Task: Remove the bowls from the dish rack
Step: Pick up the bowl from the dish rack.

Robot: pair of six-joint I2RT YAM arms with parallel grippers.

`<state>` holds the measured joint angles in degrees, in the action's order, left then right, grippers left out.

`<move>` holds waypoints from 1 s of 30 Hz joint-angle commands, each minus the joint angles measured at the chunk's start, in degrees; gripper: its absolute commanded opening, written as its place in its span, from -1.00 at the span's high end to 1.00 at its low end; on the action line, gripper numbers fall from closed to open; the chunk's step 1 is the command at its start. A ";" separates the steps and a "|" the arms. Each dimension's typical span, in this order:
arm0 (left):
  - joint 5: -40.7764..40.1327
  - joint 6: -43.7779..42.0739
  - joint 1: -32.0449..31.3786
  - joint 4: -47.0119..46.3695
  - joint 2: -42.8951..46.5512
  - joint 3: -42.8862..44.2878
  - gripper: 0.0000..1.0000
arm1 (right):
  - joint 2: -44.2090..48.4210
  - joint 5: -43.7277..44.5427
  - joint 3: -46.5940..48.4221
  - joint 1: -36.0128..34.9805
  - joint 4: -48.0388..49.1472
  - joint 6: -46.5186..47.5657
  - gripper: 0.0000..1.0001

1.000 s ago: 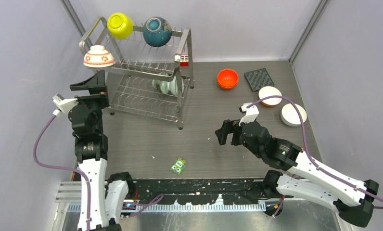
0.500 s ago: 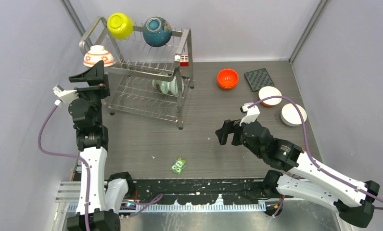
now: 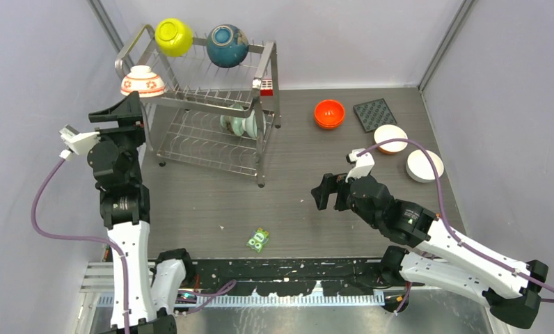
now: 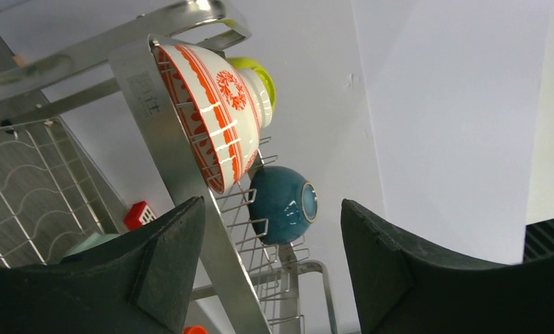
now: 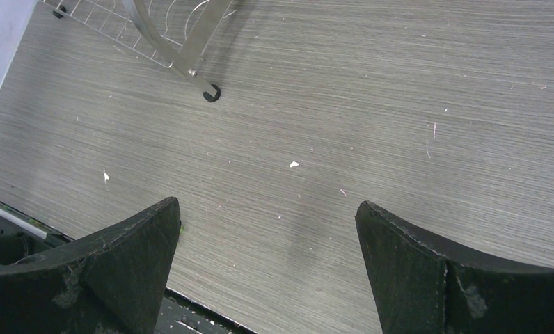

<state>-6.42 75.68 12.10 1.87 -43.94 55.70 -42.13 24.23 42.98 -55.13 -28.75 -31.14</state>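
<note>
The dish rack (image 3: 211, 94) stands at the back left. Its top tier carries a yellow-green bowl (image 3: 173, 36), a teal bowl (image 3: 227, 45) and a white bowl with red flowers (image 3: 142, 81). A pale green bowl (image 3: 241, 125) leans in the lower tier. My left gripper (image 3: 129, 115) is open just below and left of the flowered bowl (image 4: 211, 111), touching nothing; the rack's steel rail (image 4: 184, 188) runs up between its jaws (image 4: 273, 203). Open and empty, my right gripper (image 3: 323, 191) hovers over bare table (image 5: 266, 204). An orange bowl (image 3: 329, 113) and two white bowls (image 3: 390, 138) (image 3: 424, 165) sit on the table at right.
A dark square mat (image 3: 374, 114) lies beside the orange bowl. A small green object (image 3: 258, 239) lies near the front edge. A red-white block (image 3: 266, 87) sits on the table behind the rack. One rack leg (image 5: 209, 92) shows in the right wrist view. Walls close in on both sides.
My left arm has swung left and lifted its gripper toward the flowered bowl, and its jaws have narrowed a little. The right arm has not moved.
</note>
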 commanded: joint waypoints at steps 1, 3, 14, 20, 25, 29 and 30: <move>-1.59 -4.64 0.54 1.64 -0.74 2.08 -0.41 | 0.05 -0.46 0.09 0.08 2.17 0.72 -1.00; -0.91 -5.03 0.56 1.41 -2.07 2.96 -0.37 | 0.40 -0.96 0.10 0.03 2.13 0.59 -1.00; 2.46 -1.81 1.21 -5.60 -5.10 1.44 -0.29 | 1.42 -0.94 0.68 0.05 1.88 0.88 -1.00; 3.31 0.10 1.66 -7.22 -5.50 1.14 -0.29 | 1.49 -1.16 0.68 0.07 1.67 0.64 -0.99; 3.80 1.11 1.90 -7.91 -6.44 0.57 -0.28 | 2.52 -0.60 1.04 0.07 0.92 0.57 -1.00; 3.99 1.66 2.04 -9.40 -6.76 -0.32 -0.28 | 2.61 -0.42 1.14 0.05 0.58 0.66 -0.99; 4.06 1.76 2.12 -9.87 -6.85 -0.42 -0.27 | 2.49 -0.49 1.14 0.03 0.54 0.64 -0.99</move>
<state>-3.38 76.53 13.58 -3.64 -50.50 55.94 -40.27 23.22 42.81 -55.13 -28.88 -30.94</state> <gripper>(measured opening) 0.641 0.996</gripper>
